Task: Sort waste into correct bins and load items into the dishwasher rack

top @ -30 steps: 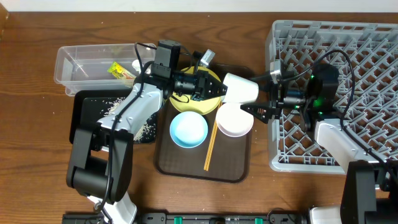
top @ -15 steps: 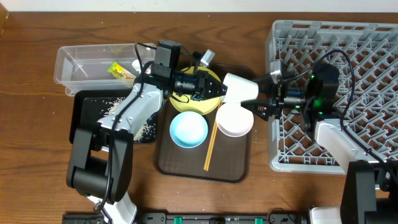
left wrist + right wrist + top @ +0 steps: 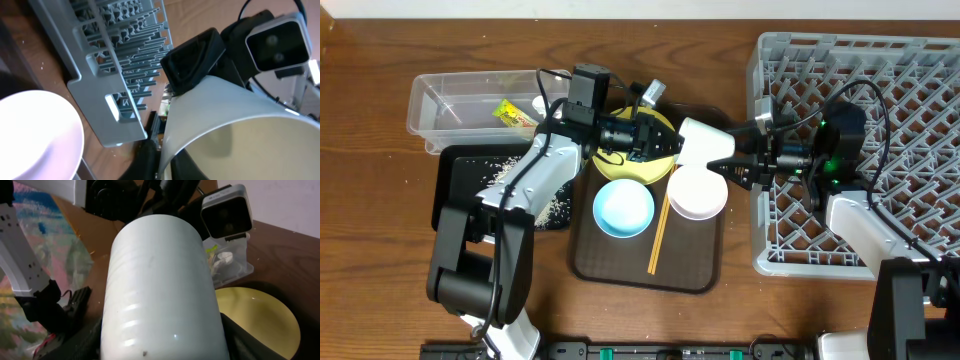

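The small pale cup point(image 3: 705, 142) hung on its side above the dark brown serving tray point(image 3: 620, 262), caught between the two arms. The left gripper point(image 3: 672, 143) was letting go of the cup's rim, one finger inside the mouth. The right gripper point(image 3: 728, 168) had a finger on either side of the cup's closed end, and they pressed on it. Under the cup lay the yellow plate point(image 3: 642, 172) and the white bowl point(image 3: 697, 194), with the light blue bowl point(image 3: 623, 209) and the chopsticks point(image 3: 658, 235) just beside them on the tray. The grey dishwasher rack point(image 3: 920, 60) stood to the right. The snack wrapper point(image 3: 510, 114) lay in the clear tub point(image 3: 450, 95), and rice scraps point(image 3: 555, 208) lay in the black tray point(image 3: 455, 170).
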`<act>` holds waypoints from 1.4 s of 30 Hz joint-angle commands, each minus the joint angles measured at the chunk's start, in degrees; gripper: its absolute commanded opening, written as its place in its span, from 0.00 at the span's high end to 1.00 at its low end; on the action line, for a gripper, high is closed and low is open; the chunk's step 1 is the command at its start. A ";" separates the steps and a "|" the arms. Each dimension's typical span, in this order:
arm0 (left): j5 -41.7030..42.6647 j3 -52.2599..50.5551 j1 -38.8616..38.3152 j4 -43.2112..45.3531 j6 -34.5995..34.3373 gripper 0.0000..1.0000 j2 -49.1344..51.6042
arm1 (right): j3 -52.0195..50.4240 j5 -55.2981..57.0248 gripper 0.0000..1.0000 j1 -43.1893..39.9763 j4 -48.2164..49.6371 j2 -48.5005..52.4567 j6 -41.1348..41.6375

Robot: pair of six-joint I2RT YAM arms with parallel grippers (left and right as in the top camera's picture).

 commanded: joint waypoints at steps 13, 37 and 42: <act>-25.09 0.44 6.27 -14.60 11.54 0.61 -3.34 | 1.42 9.97 0.99 -5.33 0.55 -1.29 10.40; -44.30 0.42 8.74 -29.14 18.34 0.60 -19.63 | 19.28 54.47 0.99 -10.21 -47.87 -13.79 4.15; -45.38 0.42 8.72 -29.18 19.52 0.59 -19.63 | 29.09 66.99 0.99 -11.61 -64.63 -13.79 2.73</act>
